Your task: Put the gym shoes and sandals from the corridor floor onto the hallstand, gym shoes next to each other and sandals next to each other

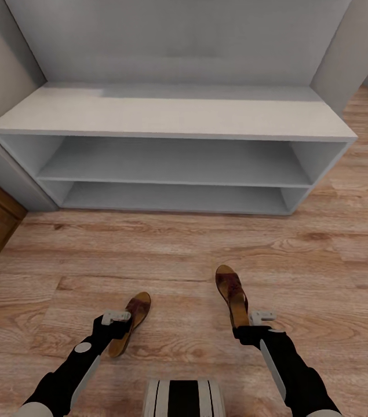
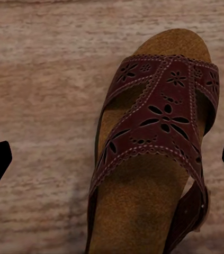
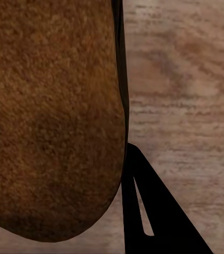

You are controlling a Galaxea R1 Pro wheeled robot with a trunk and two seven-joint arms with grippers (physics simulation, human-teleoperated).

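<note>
Two sandals, left point(image 1: 130, 322) and right point(image 1: 233, 292), are seen at the near floor point(image 1: 207, 255), toes towards the rack point(image 1: 172, 116). The left gripper point(image 2: 112, 161) is spread wide astride its sandal, nothing yet held. The right gripper point(image 1: 247, 330) is set at the heel, presumably clamped; closure cannot be told. Open floor is left before the rack's empty shelves.
</note>
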